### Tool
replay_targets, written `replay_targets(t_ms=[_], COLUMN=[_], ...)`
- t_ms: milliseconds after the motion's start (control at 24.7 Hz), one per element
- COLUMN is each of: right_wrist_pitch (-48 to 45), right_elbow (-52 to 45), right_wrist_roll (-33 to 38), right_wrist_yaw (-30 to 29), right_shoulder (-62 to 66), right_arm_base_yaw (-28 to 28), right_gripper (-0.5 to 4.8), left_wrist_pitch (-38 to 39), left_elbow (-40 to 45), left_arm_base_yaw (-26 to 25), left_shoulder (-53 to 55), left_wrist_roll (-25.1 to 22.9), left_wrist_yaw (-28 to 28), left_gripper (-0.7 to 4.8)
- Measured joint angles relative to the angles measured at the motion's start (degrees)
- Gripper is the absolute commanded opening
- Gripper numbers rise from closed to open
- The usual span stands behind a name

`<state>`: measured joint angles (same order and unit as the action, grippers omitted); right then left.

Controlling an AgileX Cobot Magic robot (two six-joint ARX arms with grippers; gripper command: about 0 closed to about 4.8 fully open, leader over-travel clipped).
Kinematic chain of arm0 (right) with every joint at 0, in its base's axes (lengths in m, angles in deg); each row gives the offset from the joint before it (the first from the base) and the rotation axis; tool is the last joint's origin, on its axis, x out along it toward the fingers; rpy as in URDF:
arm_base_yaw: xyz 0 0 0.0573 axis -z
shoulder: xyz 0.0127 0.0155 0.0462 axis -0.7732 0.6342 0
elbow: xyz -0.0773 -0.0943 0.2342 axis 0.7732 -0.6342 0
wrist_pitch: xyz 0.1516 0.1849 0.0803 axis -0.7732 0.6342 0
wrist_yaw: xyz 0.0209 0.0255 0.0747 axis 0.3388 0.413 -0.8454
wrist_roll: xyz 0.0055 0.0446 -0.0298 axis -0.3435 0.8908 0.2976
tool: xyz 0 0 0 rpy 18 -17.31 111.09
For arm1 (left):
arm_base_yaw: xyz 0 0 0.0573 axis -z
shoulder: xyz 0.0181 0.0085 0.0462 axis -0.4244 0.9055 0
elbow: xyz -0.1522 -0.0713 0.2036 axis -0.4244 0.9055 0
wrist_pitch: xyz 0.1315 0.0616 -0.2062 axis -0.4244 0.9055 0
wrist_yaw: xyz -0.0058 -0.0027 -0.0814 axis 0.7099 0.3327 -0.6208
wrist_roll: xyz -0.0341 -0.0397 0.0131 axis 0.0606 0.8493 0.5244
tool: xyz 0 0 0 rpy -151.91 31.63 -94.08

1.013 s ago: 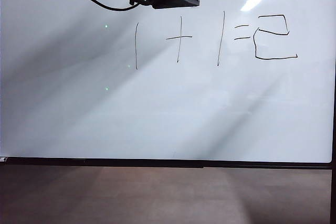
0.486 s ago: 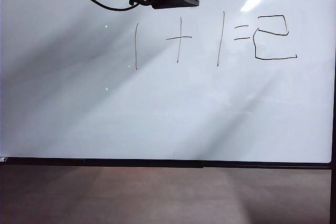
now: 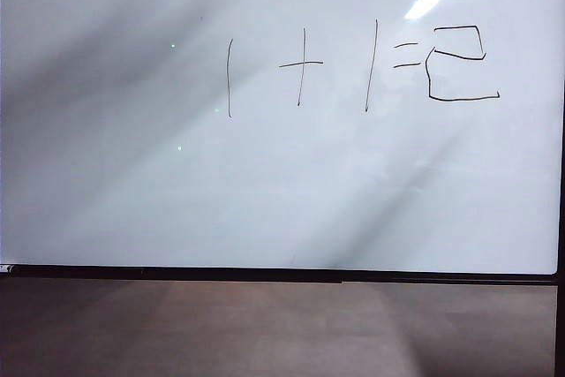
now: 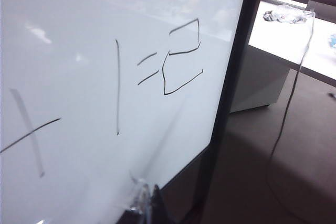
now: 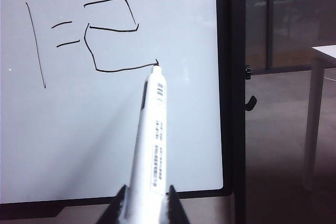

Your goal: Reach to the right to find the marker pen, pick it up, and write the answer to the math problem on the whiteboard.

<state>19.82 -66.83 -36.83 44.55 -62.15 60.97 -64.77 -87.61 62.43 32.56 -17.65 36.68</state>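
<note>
Both steps look done: the 2 (image 3: 461,64) stands after the sum (image 3: 322,68) on the board (image 3: 265,192). Right gripper (image 5: 146,195) pinches the pen (image 5: 149,145), tip away from the board; left gripper (image 4: 144,203) unreadable.

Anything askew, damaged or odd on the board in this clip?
Nothing damaged. The handwritten answer 2 on the glossy white whiteboard is boxy and crowds the equals dashes. The right end effector grips the white marker pen, tip away from the board.
</note>
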Motion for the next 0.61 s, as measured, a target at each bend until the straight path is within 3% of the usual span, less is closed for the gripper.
replay_targets(t_ms=[243,365,527,608], right_wrist_pitch=[0.0,0.02,-0.02,-0.02], right_elbow=[0.0,0.0,0.0,0.0], right_wrist_roll=[0.0,0.02,0.02,0.02], right_wrist_yaw=[-0.02,0.0,-0.02,-0.02], right_shoulder=[0.0,0.0,0.0,0.0], right_arm_base_yaw=[0.0,0.0,0.0,0.0], right_gripper=[-0.01,-0.01,-0.01,-0.01], left_wrist_pitch=[11.26,15.69,21.31,22.38], left_elbow=[0.0,0.0,-0.26,0.96], left_arm_base_yaw=[-0.04,-2.08,-10.67,-17.7], left_shoulder=[-11.39,-19.96,-31.61,-37.09], left_wrist_roll=[-0.13,-3.3,-7.15,-7.78], left_wrist_yaw=[0.04,0.04,0.55,2.05], left_gripper=[-0.04,-0.05,-0.05,-0.05])
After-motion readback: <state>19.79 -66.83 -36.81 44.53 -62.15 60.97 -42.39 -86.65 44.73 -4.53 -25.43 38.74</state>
